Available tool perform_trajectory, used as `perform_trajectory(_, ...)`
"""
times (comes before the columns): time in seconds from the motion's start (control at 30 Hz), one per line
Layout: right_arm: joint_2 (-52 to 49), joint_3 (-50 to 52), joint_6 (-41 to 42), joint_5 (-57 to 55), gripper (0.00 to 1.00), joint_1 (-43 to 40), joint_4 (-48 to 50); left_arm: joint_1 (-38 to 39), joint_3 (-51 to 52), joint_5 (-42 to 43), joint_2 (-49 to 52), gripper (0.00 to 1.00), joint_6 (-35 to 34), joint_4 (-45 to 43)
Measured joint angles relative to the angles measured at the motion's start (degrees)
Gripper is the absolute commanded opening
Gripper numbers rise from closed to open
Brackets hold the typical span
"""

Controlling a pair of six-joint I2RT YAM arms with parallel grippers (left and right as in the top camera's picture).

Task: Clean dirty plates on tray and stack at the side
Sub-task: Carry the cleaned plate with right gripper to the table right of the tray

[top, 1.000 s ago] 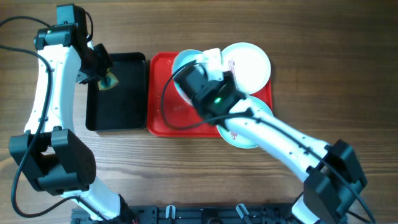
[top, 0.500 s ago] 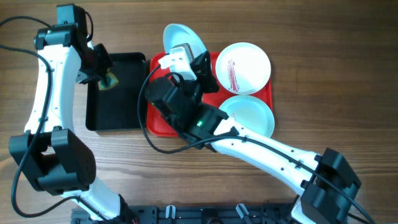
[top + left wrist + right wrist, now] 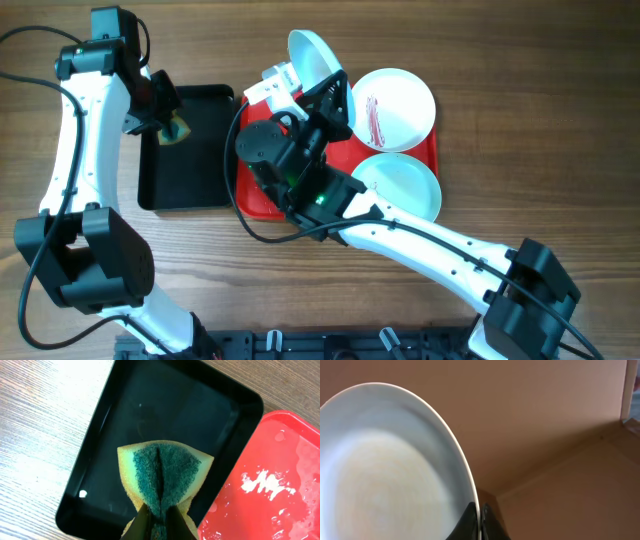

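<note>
Your right end effector (image 3: 303, 88) is pressed together on the rim of a pale mint-blue round plate (image 3: 318, 58), holding it up off the large red rectangular plastic tray (image 3: 248, 205) above that tray's far edge. The plate is tipped steeply, with its hollow face partly towards the overhead camera. In the right wrist view the rim runs straight up from the fingertips, and no sauce can be made out on the blurred face.

Your left end effector (image 3: 165, 120) is closed on a yellow sponge with a dark green scouring face (image 3: 162, 472), folded in the pinch. It hangs over the smaller black rectangular tray (image 3: 150, 410), which otherwise holds only a few drops.

The coming move most likely turns on this: the held plate lies to the right of the sponge, across the seam between the two trays, and the right arm is the one to move next, lowering the plate back to the red tray.

On the red tray rest a white round plate (image 3: 395, 108) streaked with red sauce and, just nearer you, a second mint-blue plate (image 3: 402, 185) that looks clean. Nothing is stacked on the wooden table (image 3: 560, 80) yet.
</note>
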State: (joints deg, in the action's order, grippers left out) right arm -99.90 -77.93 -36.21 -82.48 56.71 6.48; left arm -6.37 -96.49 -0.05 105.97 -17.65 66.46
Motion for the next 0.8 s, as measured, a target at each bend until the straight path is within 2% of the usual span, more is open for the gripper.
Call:
perform_trajectory(0.33, 0.0, 0.0, -0.3, -0.1, 0.04, 0.0, 0.0, 0.0, 0.0, 0.0, 0.0, 0.04, 0.0, -0.2)
perform_trajectory(0.53, 0.0, 0.2, 6.8, 0.7, 0.04, 0.0, -1.4, 0.0, 0.0, 0.0, 0.0, 0.04, 0.0, -0.3)
perform_trajectory(0.6, 0.0, 0.7, 9.6, 2.4, 0.04, 0.0, -4.1, 0.0, 0.0, 0.0, 0.0, 0.04, 0.0, -0.3)
perform_trajectory(0.8, 0.0, 1.9, 21.8, 14.3, 0.04, -0.2, -21.9, 0.0, 0.0, 0.0, 0.0, 0.04, 0.0, -0.5)
